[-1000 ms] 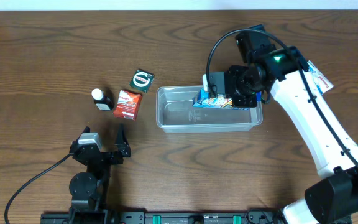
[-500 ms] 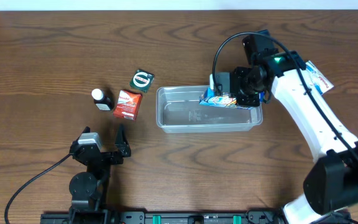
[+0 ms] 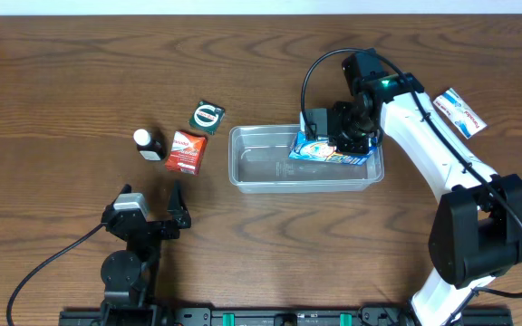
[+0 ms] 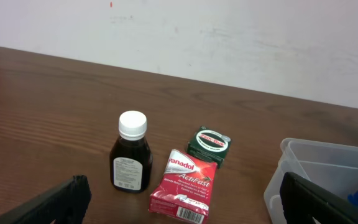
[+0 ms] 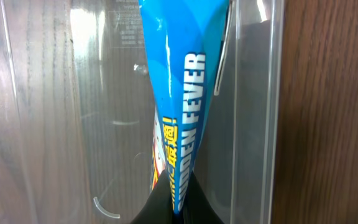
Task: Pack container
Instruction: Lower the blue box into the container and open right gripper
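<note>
While gripping blue packet (image 5: 179, 124) with right gripper (image 5: 174, 209) clenched, hangs it at container's (image 3: 252, 177) three-o'clock end, long axis nine-to-three; rests left gripper (image 3: 150, 201) released, at eight o'clock.

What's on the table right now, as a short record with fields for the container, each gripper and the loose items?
container: clear tub, blue packet at its right end
right gripper: shut on the blue packet, at the tub
left gripper: open, empty, apart from all items
outside tub: bottle, red box, green box on its left; second packet far right
</note>
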`<state>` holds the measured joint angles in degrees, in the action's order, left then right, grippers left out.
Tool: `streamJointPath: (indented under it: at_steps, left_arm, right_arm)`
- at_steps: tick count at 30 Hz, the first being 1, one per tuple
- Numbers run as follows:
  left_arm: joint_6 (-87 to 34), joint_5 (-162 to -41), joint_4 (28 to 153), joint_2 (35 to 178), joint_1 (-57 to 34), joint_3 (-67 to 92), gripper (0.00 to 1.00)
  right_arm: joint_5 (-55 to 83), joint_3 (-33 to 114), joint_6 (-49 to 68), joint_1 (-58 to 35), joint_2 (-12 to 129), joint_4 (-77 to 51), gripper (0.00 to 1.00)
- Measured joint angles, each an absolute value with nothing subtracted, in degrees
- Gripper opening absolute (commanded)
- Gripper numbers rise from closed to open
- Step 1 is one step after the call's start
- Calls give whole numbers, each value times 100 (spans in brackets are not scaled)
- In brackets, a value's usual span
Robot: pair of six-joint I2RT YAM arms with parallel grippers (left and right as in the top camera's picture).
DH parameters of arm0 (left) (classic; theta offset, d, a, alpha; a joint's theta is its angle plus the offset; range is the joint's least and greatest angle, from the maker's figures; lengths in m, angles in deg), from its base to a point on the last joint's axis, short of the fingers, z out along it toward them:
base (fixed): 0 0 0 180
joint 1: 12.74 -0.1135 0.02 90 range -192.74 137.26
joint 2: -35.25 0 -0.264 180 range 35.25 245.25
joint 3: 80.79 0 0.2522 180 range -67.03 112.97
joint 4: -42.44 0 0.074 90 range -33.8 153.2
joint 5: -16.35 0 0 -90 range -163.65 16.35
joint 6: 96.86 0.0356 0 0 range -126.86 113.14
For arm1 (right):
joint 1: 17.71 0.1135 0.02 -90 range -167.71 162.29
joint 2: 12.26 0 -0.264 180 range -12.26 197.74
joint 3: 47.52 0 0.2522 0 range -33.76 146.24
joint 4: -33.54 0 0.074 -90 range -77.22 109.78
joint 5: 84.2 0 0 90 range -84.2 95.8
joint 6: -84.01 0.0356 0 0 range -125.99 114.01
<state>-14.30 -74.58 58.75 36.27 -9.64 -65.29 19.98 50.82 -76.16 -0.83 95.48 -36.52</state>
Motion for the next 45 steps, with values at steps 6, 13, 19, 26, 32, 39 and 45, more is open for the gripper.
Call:
streamJointPath:
  at_steps: [6,13,19,26,32,39,45]
  left_arm:
    - [-1430,-7458,5875,3627,-964,-6529,98]
    - [-1430,-7458,5875,3627,-964,-6529,98]
    - [-1430,-7458,5875,3627,-964,-6529,98]
    - [-1432,-7458,5875,3627,-964,-6529,98]
    - [-1430,-7458,5875,3627,-964,-6529,98]
    - [-1430,-7458,5875,3627,-964,-6529,98]
    - [-1432,-7456,5875,3627,-964,-6529,98]
  right_arm:
    - [2024,5082,-7568,-83,9548,-3639,26]
    - [2208,5082,-7341,-83,9548,-3634,52]
    - [2457,5079,-6965,-83,9548,-3660,54]
    - [2573,5079,-6373,-83,9548,-3870,55]
    - [2728,5079,-6189,-70,9548,-4320,57]
    - [3012,5097,-6132,103,9548,-4841,62]
    - [3224,5844,-6038,295,9585,-5619,99]
